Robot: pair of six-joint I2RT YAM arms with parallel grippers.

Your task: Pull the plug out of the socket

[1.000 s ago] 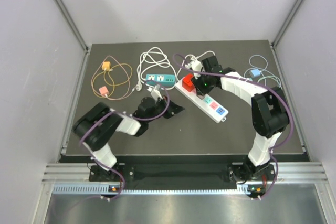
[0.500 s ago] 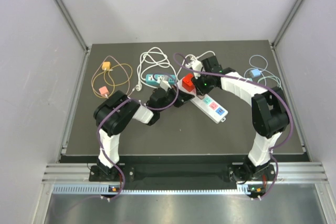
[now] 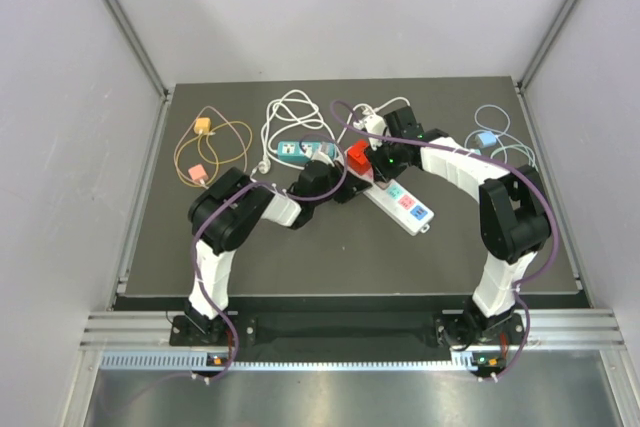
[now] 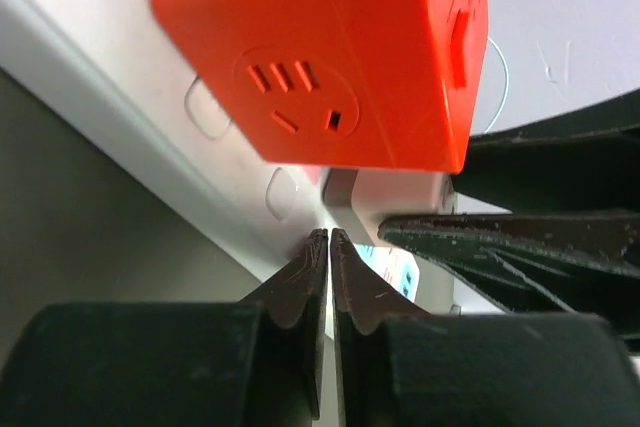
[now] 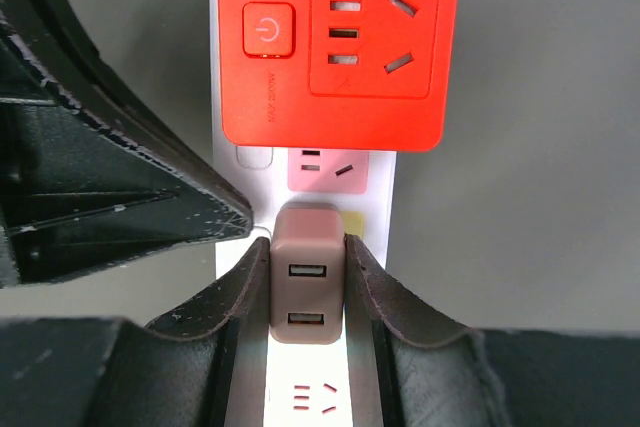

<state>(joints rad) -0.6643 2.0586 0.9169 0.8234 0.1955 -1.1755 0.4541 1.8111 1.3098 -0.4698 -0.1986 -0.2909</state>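
Plug point(image 5: 306, 272) between right fingers point(image 5: 392, 312), on socket strip point(image 5: 386, 197)

a dark grey table point(image 3: 400, 267) stands inside pale lilac walls point(image 3: 340, 7) on three sides. thin metal posts point(image 3: 120, 15) run along the back corners, and a silver rail point(image 3: 130, 327) closes the near edge.

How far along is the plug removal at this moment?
Done: the right gripper is clamped on the brown USB charger. In hand: the charger sits plugged into the white power strip; the left gripper, fingers together, is by the strip below the red adapter. Left: pulling the charger out.
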